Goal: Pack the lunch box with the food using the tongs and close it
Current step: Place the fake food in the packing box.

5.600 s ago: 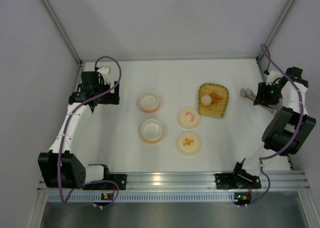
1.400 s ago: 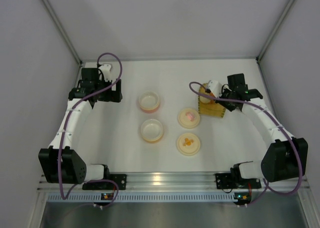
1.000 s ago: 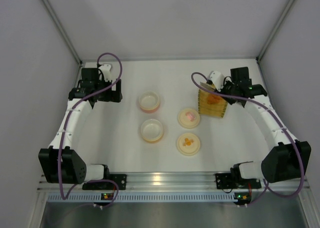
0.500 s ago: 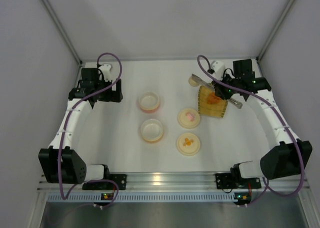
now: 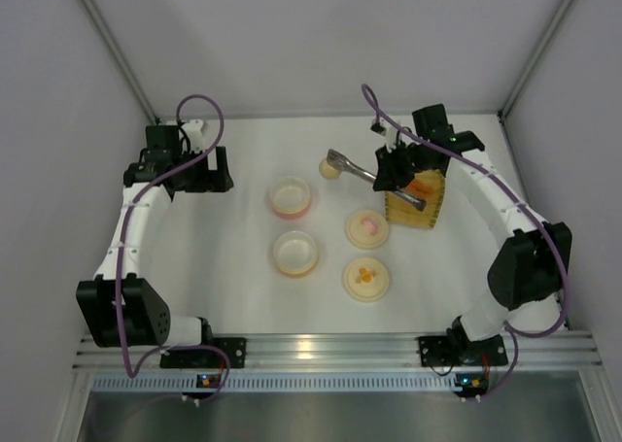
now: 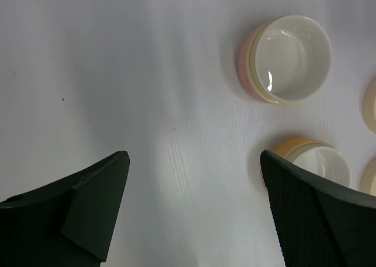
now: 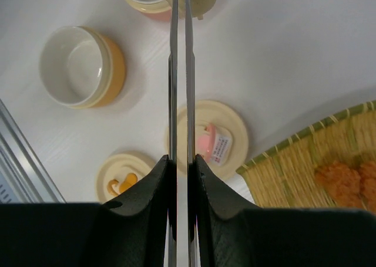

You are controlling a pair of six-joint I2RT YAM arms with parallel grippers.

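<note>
At far left, the left gripper (image 6: 194, 161) is hovering over the white table (image 5: 243, 296), its fingers spread wide and holding nothing. To its right, the pink bowl (image 5: 291, 197) and the orange bowl (image 5: 295, 253) are sitting open, one behind the other. The cream ball (image 5: 330, 169) is riding at the tip of the tongs (image 5: 358, 169), just beside the pink bowl's far right rim. Two cream lids (image 5: 367, 228) are lying between the bowls and the yellow woven tray (image 5: 431, 215). The right gripper (image 7: 181, 161) is clamping the tongs, its fingers squeezed nearly together on both metal arms. The orange chunks (image 5: 420, 186) are resting on the tray.
</note>
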